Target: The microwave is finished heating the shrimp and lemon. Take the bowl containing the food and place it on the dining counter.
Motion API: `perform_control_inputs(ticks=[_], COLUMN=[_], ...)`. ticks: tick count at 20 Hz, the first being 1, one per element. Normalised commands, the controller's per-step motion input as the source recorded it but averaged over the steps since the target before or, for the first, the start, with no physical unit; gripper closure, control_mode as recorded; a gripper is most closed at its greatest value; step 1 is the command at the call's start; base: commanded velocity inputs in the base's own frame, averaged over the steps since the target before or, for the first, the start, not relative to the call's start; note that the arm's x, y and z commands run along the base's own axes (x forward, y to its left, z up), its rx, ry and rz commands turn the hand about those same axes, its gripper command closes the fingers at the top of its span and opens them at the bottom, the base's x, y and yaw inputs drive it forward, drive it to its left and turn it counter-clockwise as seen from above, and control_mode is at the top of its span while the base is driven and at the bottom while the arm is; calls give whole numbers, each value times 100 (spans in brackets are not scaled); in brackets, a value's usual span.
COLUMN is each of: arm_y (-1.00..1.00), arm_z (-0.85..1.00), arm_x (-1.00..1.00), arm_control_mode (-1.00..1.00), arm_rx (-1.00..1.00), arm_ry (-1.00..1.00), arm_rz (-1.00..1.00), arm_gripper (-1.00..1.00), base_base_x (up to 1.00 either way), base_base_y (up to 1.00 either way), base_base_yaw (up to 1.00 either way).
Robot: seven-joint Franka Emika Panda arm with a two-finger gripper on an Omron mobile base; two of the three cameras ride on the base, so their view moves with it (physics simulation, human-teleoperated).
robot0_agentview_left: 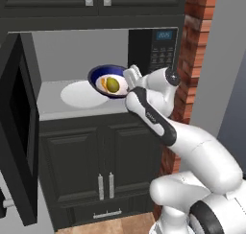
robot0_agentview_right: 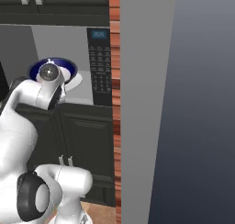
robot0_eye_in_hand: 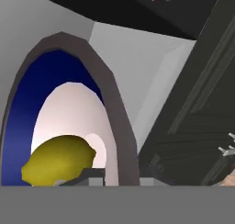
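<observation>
The arm is reaching into the open microwave (robot0_agentview_left: 153,48), and the end effector (robot0_agentview_left: 130,77) is sitting at the right-hand rim of the bowl (robot0_agentview_left: 98,74), its fingers drawn together and pinching that rim. The bowl is tilting towards the camera and appearing raised off the grey microwave floor (robot0_agentview_left: 53,103), just to the right of the flat white turntable plate (robot0_agentview_left: 79,95), which is lying bare. Inside the bowl the lemon (robot0_agentview_left: 113,84) and the orange shrimp (robot0_agentview_left: 103,84) are resting side by side; in the hand view the lemon (robot0_eye_in_hand: 57,164) is lying low against the white inner wall. So the step in hand is, by my judgement, the extraction: the bowl is gripped and being carried out of the cavity, with the placing not yet done. The microwave door (robot0_agentview_left: 19,127) is hanging wide open on the left, and the black cabinet doors (robot0_agentview_left: 103,156) are standing shut beneath. The next move is calling for a level, steady withdrawal so the tilting bowl is not spilling the food, keeping clear of the opening's edges and the door, then a turn of the base towards the dining worktop.
</observation>
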Motion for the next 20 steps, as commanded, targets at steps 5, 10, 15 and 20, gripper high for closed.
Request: perform_control_inputs(ticks=[5, 10, 15, 20], arm_y=[-26, -7, 0, 0], arm_z=[22, 17, 26, 0], arm_x=[-100, -100, -81, -2], arm_control_mode=[-100, -100, -100, -100], arm_rx=[-6, -6, 0, 0], arm_ry=[34, -13, -47, -1], arm_rz=[0, 0, 0, 0], arm_gripper=[100, 100, 100, 100], base_base_x=[0, 0, 0, 0], base_base_y=[0, 0, 0, 0], base_base_yaw=[0, 0, 0, 0])
